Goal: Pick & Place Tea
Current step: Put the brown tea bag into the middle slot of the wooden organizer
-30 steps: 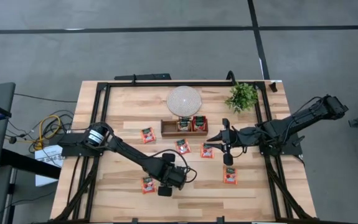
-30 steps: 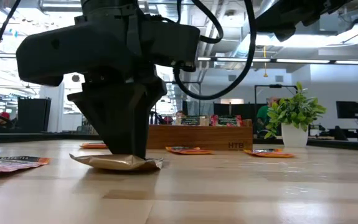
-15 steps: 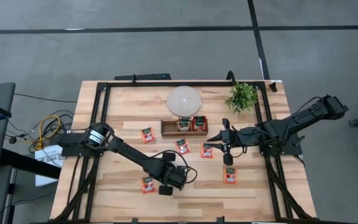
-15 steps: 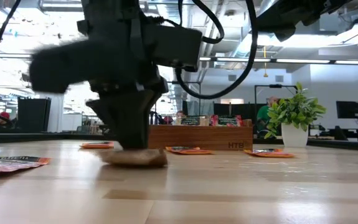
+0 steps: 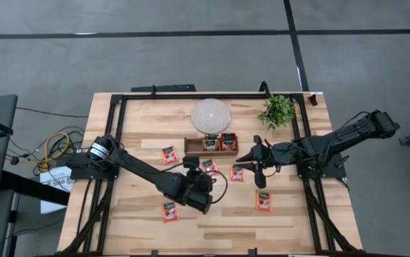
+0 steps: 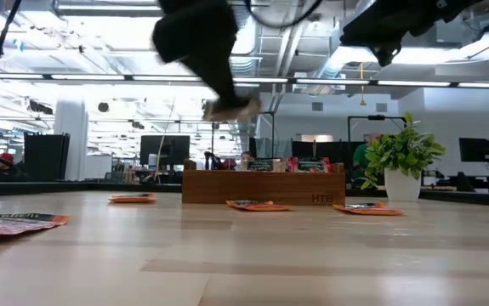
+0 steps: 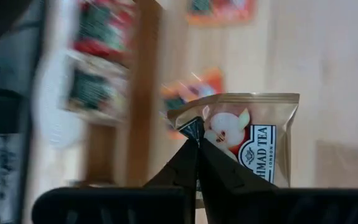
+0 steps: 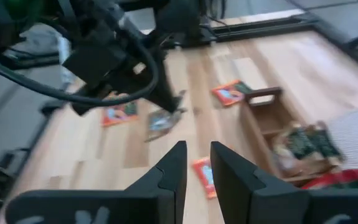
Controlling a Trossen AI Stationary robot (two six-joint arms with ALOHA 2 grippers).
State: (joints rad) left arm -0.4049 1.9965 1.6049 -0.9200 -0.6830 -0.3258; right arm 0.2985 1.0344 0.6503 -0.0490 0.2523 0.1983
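Observation:
My left gripper (image 7: 197, 142) is shut on a pale tan tea sachet (image 7: 253, 140) and holds it in the air above the table's middle; the low view shows the sachet (image 6: 231, 106) well above the wood. Red-orange tea sachets (image 5: 167, 155) (image 5: 169, 212) (image 5: 263, 202) lie flat on the table. More tea (image 5: 228, 141) stands in the brown wooden tray (image 5: 192, 148). My right gripper (image 8: 194, 165) hovers right of the tray, open, with nothing between its fingers. My left gripper pinches the sachet's edge near a corner (image 7: 194, 126) between its two fingertips. The fingers slant down toward the far side. The sachet sticks out beyond the fingertips, lifted clear of the table.
A round white disc (image 5: 211, 116) lies behind the tray and a small green plant (image 5: 277, 111) stands at the back right. A black frame (image 5: 119, 114) runs around the table top. Bare wood lies along the near edge.
My left gripper has shut on the pale tan sachet that lay flat on the table, then risen quickly and tipped from pointing down to slanting toward the tray. The sachet has gone from resting on the wood to lifted clear.

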